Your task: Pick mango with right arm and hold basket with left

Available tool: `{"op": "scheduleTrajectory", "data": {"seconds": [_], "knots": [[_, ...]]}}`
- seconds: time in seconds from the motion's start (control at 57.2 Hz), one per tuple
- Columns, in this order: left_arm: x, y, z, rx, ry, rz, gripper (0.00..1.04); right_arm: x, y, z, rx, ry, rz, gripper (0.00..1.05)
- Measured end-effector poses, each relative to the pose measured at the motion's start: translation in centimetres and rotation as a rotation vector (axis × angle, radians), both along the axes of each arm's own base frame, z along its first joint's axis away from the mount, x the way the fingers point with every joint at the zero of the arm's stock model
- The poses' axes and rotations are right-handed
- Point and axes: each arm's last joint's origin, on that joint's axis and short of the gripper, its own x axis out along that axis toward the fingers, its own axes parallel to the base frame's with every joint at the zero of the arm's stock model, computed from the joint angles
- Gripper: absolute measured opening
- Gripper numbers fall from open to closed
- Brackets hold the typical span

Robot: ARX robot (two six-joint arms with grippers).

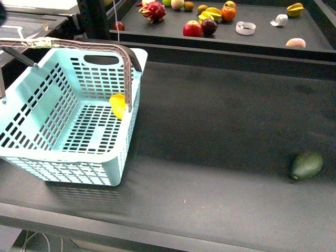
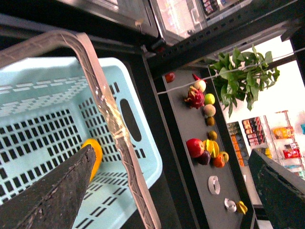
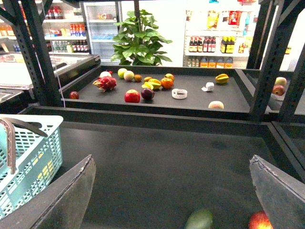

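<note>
The turquoise basket (image 1: pixel 31 102) stands at the left of the black table, with its grey-brown handles (image 1: pixel 79 44) raised. The yellow mango (image 1: pixel 118 105) lies inside it against the right-hand wall. Only a bit of my left arm shows in the front view. In the left wrist view my left gripper (image 2: pixel 171 152) is open above the basket (image 2: pixel 43 100). One finger (image 2: pixel 52 191) hangs over the mango (image 2: pixel 94 153), beside a handle (image 2: pixel 107 109), and holds nothing. In the right wrist view my right gripper (image 3: pixel 171 162) is open and empty over bare table, with the basket (image 3: pixel 28 157) off to one side.
A dark green oval fruit (image 1: pixel 307 165) lies at the table's right edge, and it shows as the green fruit (image 3: pixel 200 219) in the right wrist view beside a red apple (image 3: pixel 259 222). Behind a raised ledge (image 1: pixel 236 55), a back tray (image 1: pixel 262 34) holds several fruits.
</note>
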Motion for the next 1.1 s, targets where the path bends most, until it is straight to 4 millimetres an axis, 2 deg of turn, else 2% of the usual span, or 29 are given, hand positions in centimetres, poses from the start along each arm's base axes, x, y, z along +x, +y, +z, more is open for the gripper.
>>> {"op": "scheduleTrajectory", "data": {"seconds": [0.087,0.192,0.402,0.699,0.769,0.839,0.892,0.944,1.101], "knots": [[-2.8,1.4,0.7,0.021,-0.008,0.037,0.97,0.0,0.0,0.0,0.0,0.0,0.0,0.96],[-6.7,3.1,0.6,0.056,0.016,0.092,0.97,0.0,0.0,0.0,0.0,0.0,0.0,0.96],[-12.5,4.9,1.4,0.128,0.073,0.164,0.97,0.0,0.0,0.0,0.0,0.0,0.0,0.96],[-12.9,5.0,1.3,0.162,0.113,0.129,0.96,0.0,0.0,0.0,0.0,0.0,0.0,0.96],[-13.3,5.4,0.3,0.282,0.006,-0.195,0.82,0.0,0.0,0.0,0.0,0.0,0.0,0.96],[-14.5,5.0,-0.1,0.596,-0.076,-0.458,0.66,0.0,0.0,0.0,0.0,0.0,0.0,0.96],[-15.2,4.8,0.0,0.787,-0.082,-0.522,0.55,0.0,0.0,0.0,0.0,0.0,0.0,0.96],[-15.9,4.9,-0.2,0.887,-0.068,-0.527,0.44,0.0,0.0,0.0,0.0,0.0,0.0,0.96],[-17.5,4.9,-1.2,0.981,-0.031,-0.537,0.11,0.0,0.0,0.0,0.0,0.0,0.0,0.96]]}}
